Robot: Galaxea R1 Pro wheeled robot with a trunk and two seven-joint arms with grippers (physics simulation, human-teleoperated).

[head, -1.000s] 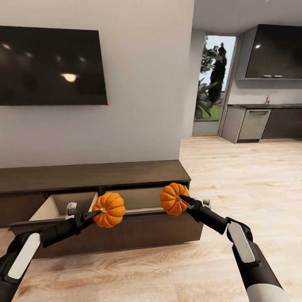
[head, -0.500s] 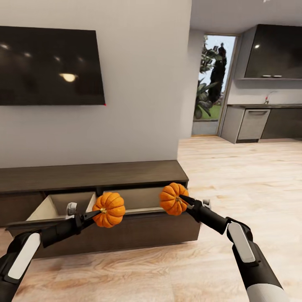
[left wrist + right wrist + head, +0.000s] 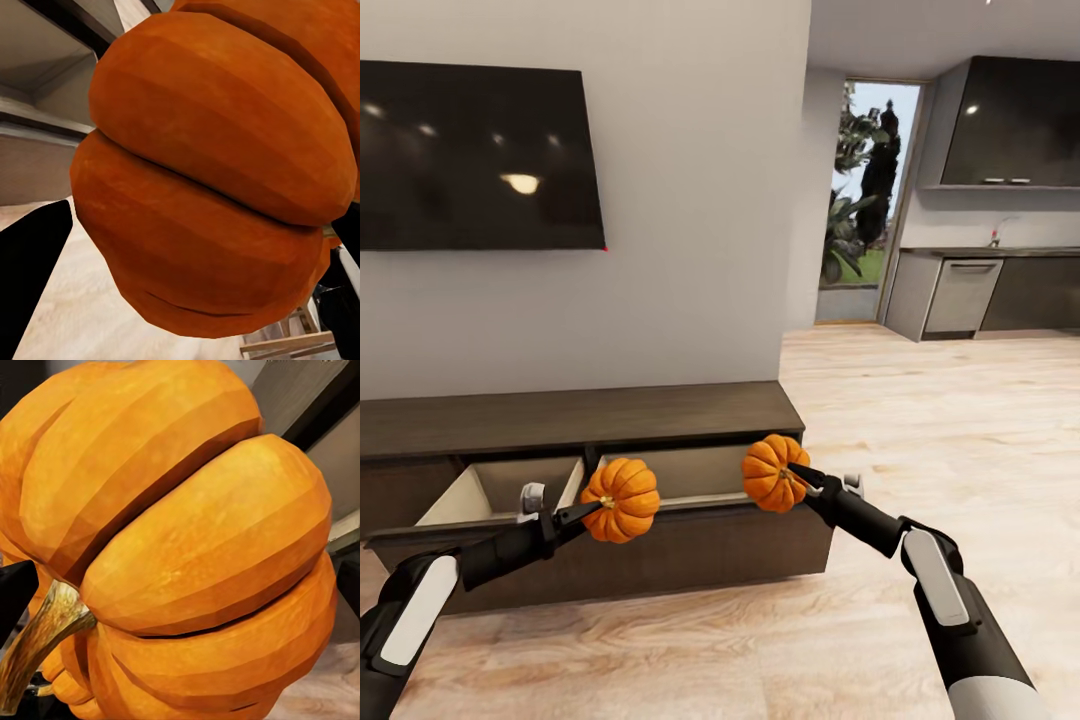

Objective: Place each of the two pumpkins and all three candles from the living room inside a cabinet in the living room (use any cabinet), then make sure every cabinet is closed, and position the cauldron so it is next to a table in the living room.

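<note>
I hold two bright orange ribbed pumpkins in front of the long dark brown cabinet (image 3: 560, 420). My left gripper (image 3: 596, 507) is shut on the left pumpkin (image 3: 622, 499), which looms large in the left wrist view (image 3: 210, 172). My right gripper (image 3: 797, 478) is shut on the right pumpkin (image 3: 770, 472), seen close with its tan stem in the right wrist view (image 3: 195, 547). Both pumpkins hang over the front edge of the cabinet's open drawers (image 3: 490, 490), whose pale insides show behind them. Candles and cauldron are out of view.
A large black TV (image 3: 470, 155) hangs on the wall above the cabinet. Wooden floor (image 3: 940, 430) stretches to the right toward a kitchen with dark units (image 3: 1000, 290) and a glass door (image 3: 865, 200).
The whole picture has shifted slightly left, so the camera moved a little. Both pumpkins stay held in about the same place before the open drawers.
</note>
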